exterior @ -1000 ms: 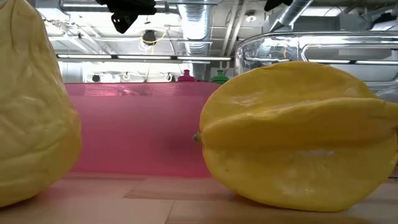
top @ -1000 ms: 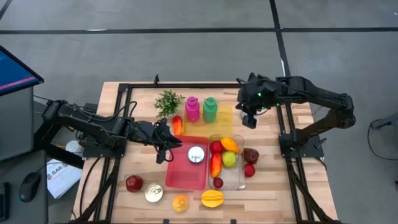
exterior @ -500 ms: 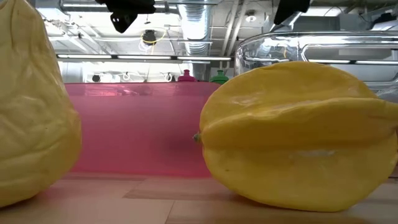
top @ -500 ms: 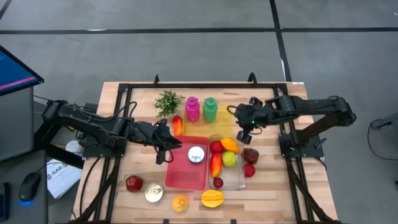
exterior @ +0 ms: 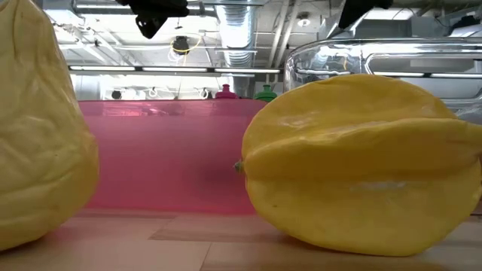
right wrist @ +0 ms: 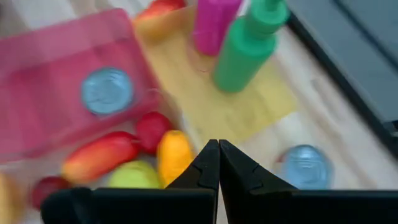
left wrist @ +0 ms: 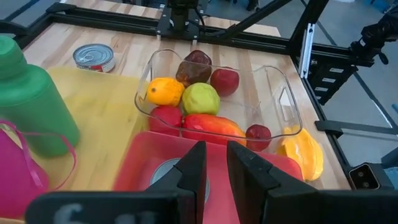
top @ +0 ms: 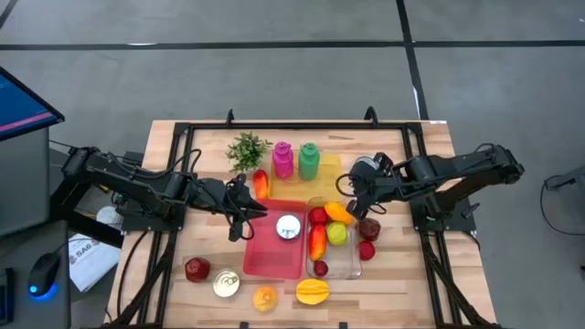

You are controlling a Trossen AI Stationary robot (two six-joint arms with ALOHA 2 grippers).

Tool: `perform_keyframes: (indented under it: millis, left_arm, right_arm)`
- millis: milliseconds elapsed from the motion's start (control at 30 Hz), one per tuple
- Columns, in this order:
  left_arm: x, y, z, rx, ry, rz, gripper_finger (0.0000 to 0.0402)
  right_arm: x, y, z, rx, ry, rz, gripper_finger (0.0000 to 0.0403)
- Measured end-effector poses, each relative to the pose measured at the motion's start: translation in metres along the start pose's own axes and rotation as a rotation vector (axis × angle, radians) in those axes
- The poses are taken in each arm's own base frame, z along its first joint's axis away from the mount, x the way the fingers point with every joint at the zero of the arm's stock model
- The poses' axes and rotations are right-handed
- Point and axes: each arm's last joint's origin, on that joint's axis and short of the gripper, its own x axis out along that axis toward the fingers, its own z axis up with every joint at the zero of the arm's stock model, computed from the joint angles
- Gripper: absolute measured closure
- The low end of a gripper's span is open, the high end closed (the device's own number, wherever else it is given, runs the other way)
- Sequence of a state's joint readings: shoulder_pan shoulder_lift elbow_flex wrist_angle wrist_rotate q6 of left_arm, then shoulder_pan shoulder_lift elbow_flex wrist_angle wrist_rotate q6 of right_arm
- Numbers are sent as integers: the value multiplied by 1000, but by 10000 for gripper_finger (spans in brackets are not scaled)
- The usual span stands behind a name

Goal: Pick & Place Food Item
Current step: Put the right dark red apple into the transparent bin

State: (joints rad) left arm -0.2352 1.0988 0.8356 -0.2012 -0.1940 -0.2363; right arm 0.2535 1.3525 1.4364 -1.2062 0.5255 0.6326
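Note:
A clear container (top: 355,265) holds several fruits: an orange mango (right wrist: 173,155), a red apple (right wrist: 151,129), a green apple (left wrist: 200,98) and a long red fruit (left wrist: 211,126). My right gripper (top: 347,187) (right wrist: 219,146) hovers shut above the container's far right corner, beside a tin can (right wrist: 303,165) on the wood, and touches nothing. My left gripper (top: 243,212) (left wrist: 216,163) waits at the left edge of the pink tray (top: 265,256). Its fingers are a narrow gap apart and hold nothing. A second tin can (top: 289,227) lies in the tray.
A green bottle (top: 309,161) and a pink bottle (top: 282,159) stand on a yellow mat (top: 331,174), with a plant (top: 247,148) to their left. A dark red fruit (top: 368,228) and a red fruit (top: 366,249) lie right of the container. A starfruit (top: 312,291), an orange (top: 265,298) and a third can (top: 226,285) sit near the front edge.
My right arm has folded down from its raised pose. Its gripper has dropped lower and moved toward the near edge, to the clear container's far right corner. It has stayed shut. The left arm and all objects have stayed where they were.

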Motion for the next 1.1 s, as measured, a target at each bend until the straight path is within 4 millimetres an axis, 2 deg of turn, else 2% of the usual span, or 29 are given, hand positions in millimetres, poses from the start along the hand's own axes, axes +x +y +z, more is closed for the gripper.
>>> perform_keyframes:
  millis: [200, 467, 667, 800, 900, 1100]
  left_arm:
    - [0, 0, 0, 84, 3, 0, 349]
    - [1, 0, 0, 99, 3, 0, 349]
    - [1, 0, 0, 98, 3, 1, 349]
    - [1, 0, 0, 98, 2, 1, 349]
    - [1, 0, 0, 98, 2, 1, 349]
    - [1, 0, 0, 78, 2, 0, 349]
  right_arm:
    - [15, -29, 11, -54, 70, -88, 402]
    - [36, -74, 26, -87, 198, 0, 403]
    - [53, -98, 25, -48, 243, -11, 403]
    - [72, -115, 13, 21, 270, -43, 403]
    - [89, -125, -5, 67, 308, -42, 403]
    - [99, -129, -34, 189, 299, -39, 403]
